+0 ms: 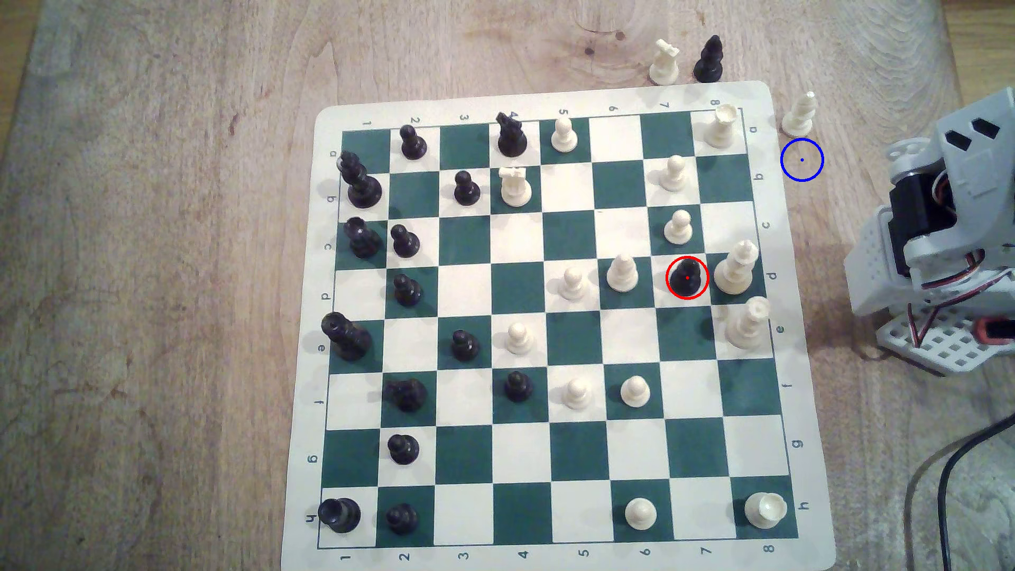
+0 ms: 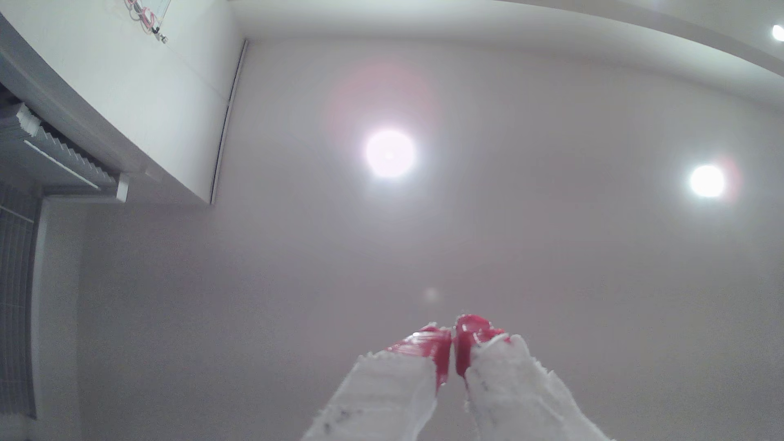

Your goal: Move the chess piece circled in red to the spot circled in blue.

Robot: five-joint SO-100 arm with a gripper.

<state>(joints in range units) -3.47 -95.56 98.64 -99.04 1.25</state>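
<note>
A: Where's your target?
B: The chess piece circled in red [image 1: 687, 277] stands upright on a white square in row d, column 7 of the board [image 1: 549, 324]. A cream pawn [image 1: 622, 273] is one square to the exterior view's left, a tall cream piece [image 1: 735, 269] one square to its right.
A: And the drop point?
B: The spot circled in blue [image 1: 802, 160] is bare worktop [image 1: 165, 274], just off the board's edge on the exterior view's right, near row b. One cream piece [image 1: 799, 115] stands just above it.
A: Off-board count?
B: Three: that one, plus one cream [image 1: 664, 63] and one black [image 1: 708, 59] beyond the far edge.
A: Your end effector?
B: The end effector [image 2: 453, 335] points at the ceiling, red-tipped fingers [image 2: 428, 347] pressed together, gripping nothing. Three ceiling lights [image 2: 389, 153] are lit.
</note>
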